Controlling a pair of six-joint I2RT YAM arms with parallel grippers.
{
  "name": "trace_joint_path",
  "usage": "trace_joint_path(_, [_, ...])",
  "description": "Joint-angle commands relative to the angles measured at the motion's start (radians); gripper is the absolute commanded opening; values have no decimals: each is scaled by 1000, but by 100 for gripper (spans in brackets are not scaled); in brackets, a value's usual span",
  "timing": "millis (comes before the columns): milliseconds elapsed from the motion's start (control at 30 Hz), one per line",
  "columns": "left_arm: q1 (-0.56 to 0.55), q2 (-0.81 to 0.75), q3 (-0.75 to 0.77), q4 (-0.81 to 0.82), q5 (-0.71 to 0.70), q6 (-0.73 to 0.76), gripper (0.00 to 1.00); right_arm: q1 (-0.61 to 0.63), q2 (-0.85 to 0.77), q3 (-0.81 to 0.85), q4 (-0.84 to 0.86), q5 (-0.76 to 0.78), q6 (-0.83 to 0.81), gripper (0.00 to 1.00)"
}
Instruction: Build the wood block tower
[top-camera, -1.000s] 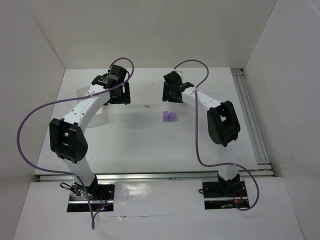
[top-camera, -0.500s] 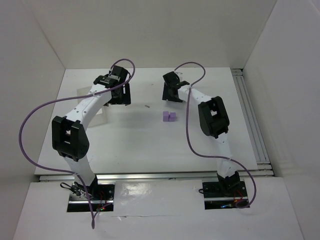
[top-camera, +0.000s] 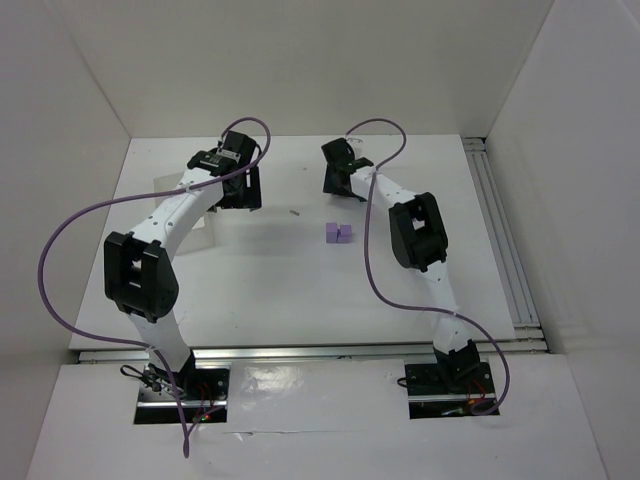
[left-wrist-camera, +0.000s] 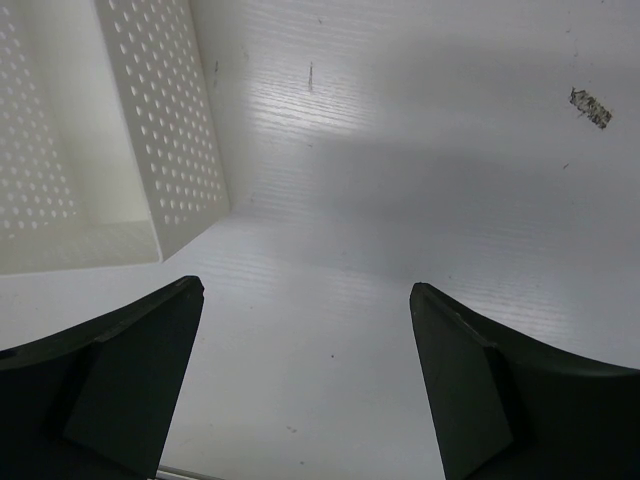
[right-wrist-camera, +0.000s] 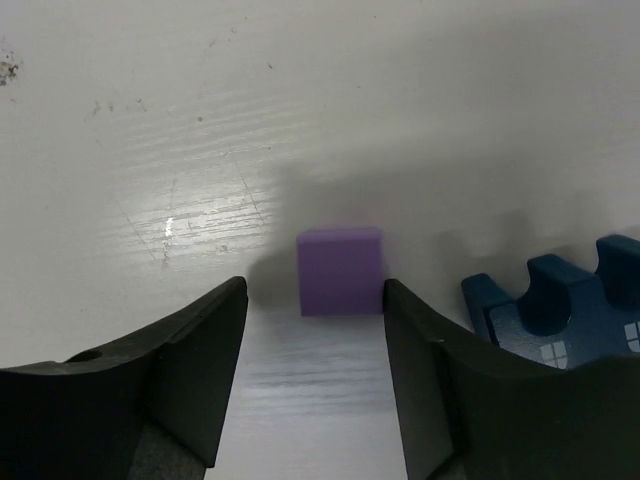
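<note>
Light-purple blocks (top-camera: 339, 233) sit together at the table's middle. In the right wrist view a single light-purple block (right-wrist-camera: 340, 270) lies on the table just beyond my fingertips, in line with the gap. A dark blue notched block (right-wrist-camera: 565, 305) lies to its right, outside the right finger. My right gripper (right-wrist-camera: 314, 288) is open and empty; from above it (top-camera: 335, 178) hangs behind the purple blocks and hides these two. My left gripper (left-wrist-camera: 305, 290) is open and empty above bare table, at the back left (top-camera: 238, 187).
A white perforated tray (left-wrist-camera: 160, 130) stands just left of my left gripper; it shows partly under the left arm from above (top-camera: 195, 225). A small dark speck (top-camera: 294, 212) lies between the grippers. White walls enclose the table on three sides.
The right arm's elbow has swung left and slightly back, and its gripper has shifted slightly toward the back left. The left arm and the purple blocks have not moved.
</note>
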Motion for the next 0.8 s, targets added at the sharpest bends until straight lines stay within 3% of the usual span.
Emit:
trace_joint_path(0, [6,9,36,8,-23,20,97,-6,17,47,-50,19,5,60])
trace_joint_path(167, [6,9,36,8,-32,29,97,-6,-5,45,-50,30,-4,32])
trace_joint_path(200, [6,9,27,8,-32,29,97,-6,-17,46,-50,30,-16,30])
trace_joint_path(367, [6,-9,27,8,-23,29,97,-6,-144,37,-49,5,-51,29])
trace_joint_path(700, [6,-49,-1,17,8,11,97,32,-566,-518,39,-25,-41,29])
trace_joint_path(767, [6,-59,-1,17,19,11,97,42,-615,-568,39,-36,-32,29])
